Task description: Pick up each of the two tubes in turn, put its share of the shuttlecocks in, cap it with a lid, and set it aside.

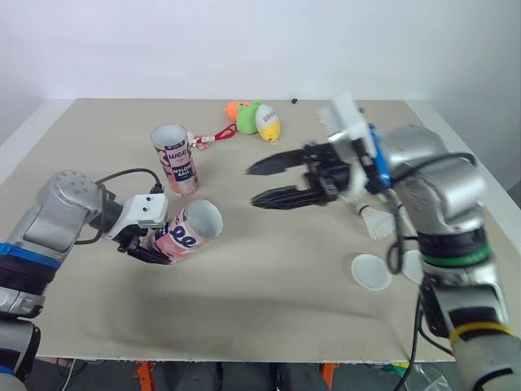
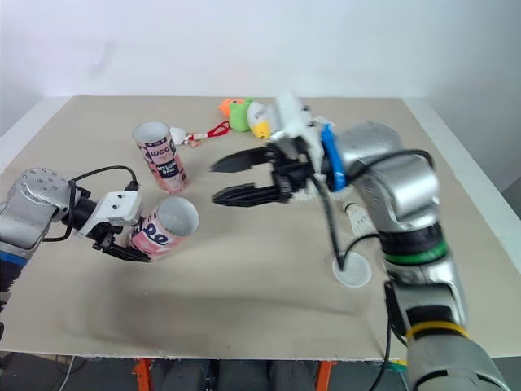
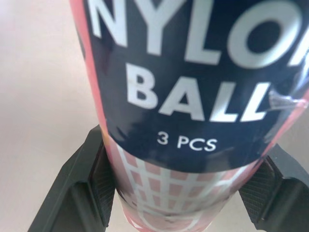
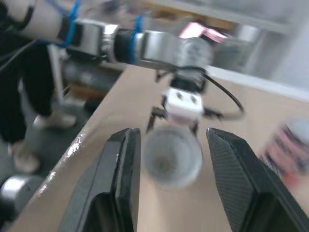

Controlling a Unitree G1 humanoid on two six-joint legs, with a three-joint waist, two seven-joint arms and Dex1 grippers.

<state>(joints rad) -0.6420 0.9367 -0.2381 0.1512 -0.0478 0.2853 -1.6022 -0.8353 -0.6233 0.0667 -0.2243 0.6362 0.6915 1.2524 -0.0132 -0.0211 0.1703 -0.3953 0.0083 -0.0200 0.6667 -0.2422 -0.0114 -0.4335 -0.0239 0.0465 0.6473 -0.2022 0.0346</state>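
While left claw point(image 1: 149, 248) clamps a tilted tube point(image 1: 195, 228), right claw point(image 1: 252, 186) spread, empty.

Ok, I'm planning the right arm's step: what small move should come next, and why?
Probably swing the right hand over to the white shuttlecock lying on the beige table: its fingers are open and empty, while the left hand holds the pink cardboard tube tilted, mouth open toward it.

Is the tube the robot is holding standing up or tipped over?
Tipped over. The left gripper clamps the tube near its base, and its open mouth points sideways, while the other tube stands upright.
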